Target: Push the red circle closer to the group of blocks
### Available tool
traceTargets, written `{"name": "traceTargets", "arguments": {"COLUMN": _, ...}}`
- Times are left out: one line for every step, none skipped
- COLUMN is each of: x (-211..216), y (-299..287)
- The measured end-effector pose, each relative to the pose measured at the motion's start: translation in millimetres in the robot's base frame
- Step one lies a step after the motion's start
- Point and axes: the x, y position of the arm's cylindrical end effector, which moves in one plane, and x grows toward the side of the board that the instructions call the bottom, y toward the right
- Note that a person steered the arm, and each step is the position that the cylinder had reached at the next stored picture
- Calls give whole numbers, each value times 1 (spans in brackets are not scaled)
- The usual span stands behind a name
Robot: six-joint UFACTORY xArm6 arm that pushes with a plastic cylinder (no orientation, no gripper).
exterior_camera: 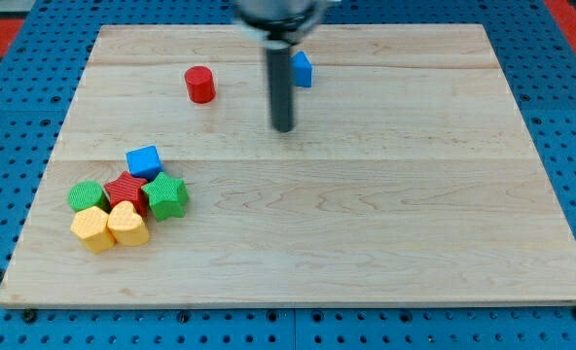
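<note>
The red circle (200, 85) stands alone near the view's top, left of centre. My tip (284, 127) is to its right and a little lower, apart from it. The group of blocks lies at the view's lower left: a blue block (144, 160), a red star (127, 189), a green star (167, 196), a green block (87, 195), a yellow block (92, 228) and a yellow heart (127, 224). Another blue block (302, 69) sits just right of the rod, partly hidden by it.
The wooden board (385, 224) lies on a blue perforated table (16, 107). The arm's dark body (276, 17) hangs over the board's top edge.
</note>
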Motion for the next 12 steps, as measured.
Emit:
{"name": "traceTargets", "arguments": {"x": -81, "y": -49}}
{"name": "traceTargets", "arguments": {"x": -118, "y": -133}}
{"name": "traceTargets", "arguments": {"x": -59, "y": -164}}
{"name": "traceTargets", "arguments": {"x": -105, "y": -152}}
{"name": "traceTargets", "arguments": {"x": -87, "y": -89}}
{"name": "traceTargets", "arguments": {"x": -58, "y": -106}}
{"name": "traceTargets", "arguments": {"x": -58, "y": -159}}
{"name": "traceTargets", "arguments": {"x": -86, "y": -166}}
{"name": "traceTargets", "arguments": {"x": -41, "y": -166}}
{"name": "traceTargets", "arguments": {"x": -14, "y": -187}}
{"name": "traceTargets", "arguments": {"x": -33, "y": -182}}
{"name": "traceTargets", "arguments": {"x": -56, "y": -185}}
